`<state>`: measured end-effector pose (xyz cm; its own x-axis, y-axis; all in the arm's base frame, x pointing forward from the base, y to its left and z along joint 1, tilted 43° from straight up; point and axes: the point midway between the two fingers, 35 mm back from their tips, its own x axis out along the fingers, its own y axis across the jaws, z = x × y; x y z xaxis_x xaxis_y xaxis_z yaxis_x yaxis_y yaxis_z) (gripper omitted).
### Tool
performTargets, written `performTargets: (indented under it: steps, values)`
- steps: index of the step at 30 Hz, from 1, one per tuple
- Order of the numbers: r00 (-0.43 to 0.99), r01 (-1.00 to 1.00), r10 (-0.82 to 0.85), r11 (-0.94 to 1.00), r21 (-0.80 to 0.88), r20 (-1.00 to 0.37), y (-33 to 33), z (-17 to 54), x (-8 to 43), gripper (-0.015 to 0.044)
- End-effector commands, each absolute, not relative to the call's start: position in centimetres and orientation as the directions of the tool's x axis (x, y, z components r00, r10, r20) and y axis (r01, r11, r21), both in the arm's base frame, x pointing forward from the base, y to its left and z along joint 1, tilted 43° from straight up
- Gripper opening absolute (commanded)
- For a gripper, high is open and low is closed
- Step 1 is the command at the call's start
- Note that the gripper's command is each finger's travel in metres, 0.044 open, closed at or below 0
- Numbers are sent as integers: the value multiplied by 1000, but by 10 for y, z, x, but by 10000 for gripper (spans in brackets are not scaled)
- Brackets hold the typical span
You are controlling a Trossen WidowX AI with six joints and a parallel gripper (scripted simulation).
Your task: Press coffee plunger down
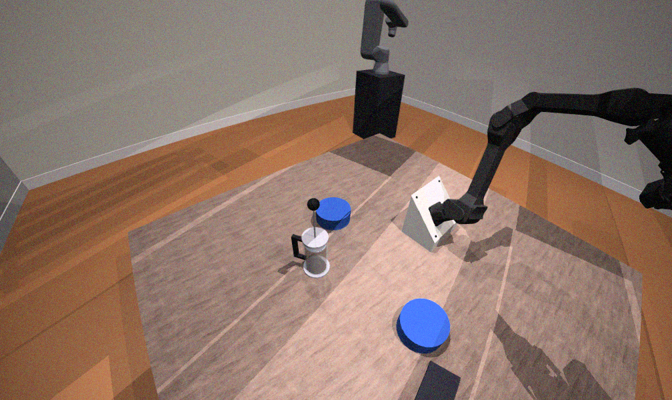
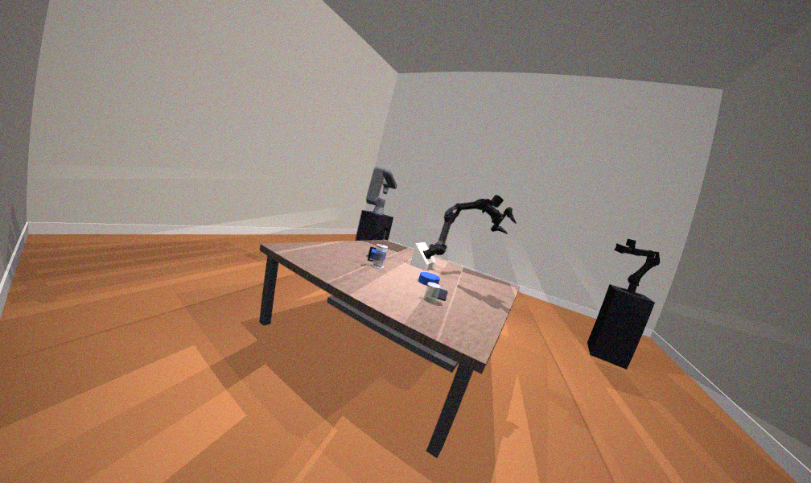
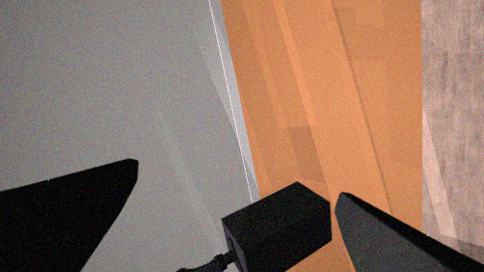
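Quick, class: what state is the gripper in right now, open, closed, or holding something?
Gripper: open, holding nothing, up in the air and far from the coffee press.

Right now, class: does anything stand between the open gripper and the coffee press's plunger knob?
Nothing visible does. The gripper hangs open, off the table's far side. The plunger knob sticks up uncovered above the coffee press; the blue disc sits lower, just behind it.
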<state>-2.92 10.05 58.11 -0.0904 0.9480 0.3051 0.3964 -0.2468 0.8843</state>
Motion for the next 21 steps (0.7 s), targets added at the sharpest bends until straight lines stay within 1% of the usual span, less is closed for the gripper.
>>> performTargets:
  steps: [1,3,10,12,17,21]
  values:
    - [23,300,969,-241,923,246,135,571,-2,440]
    - [108,280,975,-216,935,193,154,560,20,440]
    - [318,94,946,-91,991,56,198,524,105,440]
    - [416,69,909,-44,997,12,199,511,135,440]
    - [529,27,844,87,996,-88,199,476,202,440]
    - [616,10,768,213,977,-174,182,441,260,440]
